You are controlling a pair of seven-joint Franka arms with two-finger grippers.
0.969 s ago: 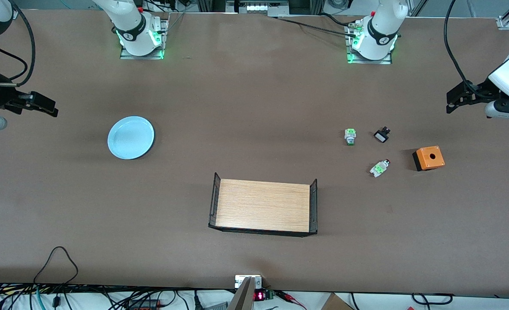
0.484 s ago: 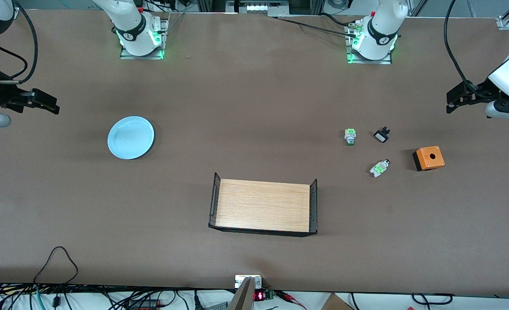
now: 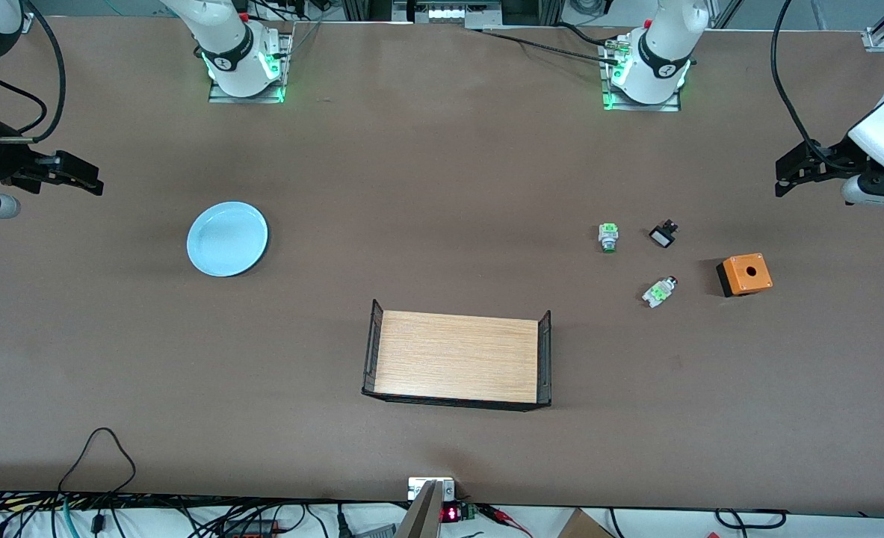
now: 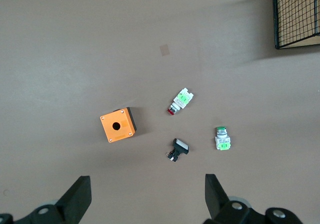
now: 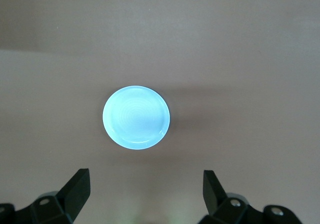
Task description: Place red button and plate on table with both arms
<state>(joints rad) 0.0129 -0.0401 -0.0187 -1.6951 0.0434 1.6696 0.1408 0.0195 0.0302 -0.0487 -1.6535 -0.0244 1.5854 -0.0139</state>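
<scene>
Red button is lying on its side on the table, toward the left arm's end: whitish-clear body, bright green middle block, dark red cap at one end. Orange box with a round hole is sitting beside it; green-ringed switch and small black-and-white switch are resting a bit farther from the front camera. All four are lying apart, none touching. Plate is sitting flat toward the right arm's end, round, shallow, glossy pale blue with a raised rim. Light-wood tray with black mesh ends is standing between the two groups, nearer the front camera.

Left gripper is hovering over the table's end by the switches, fingers spread wide, grasping nothing. Right gripper is hovering over the table's end near the plate, fingers likewise spread, nothing between them.
</scene>
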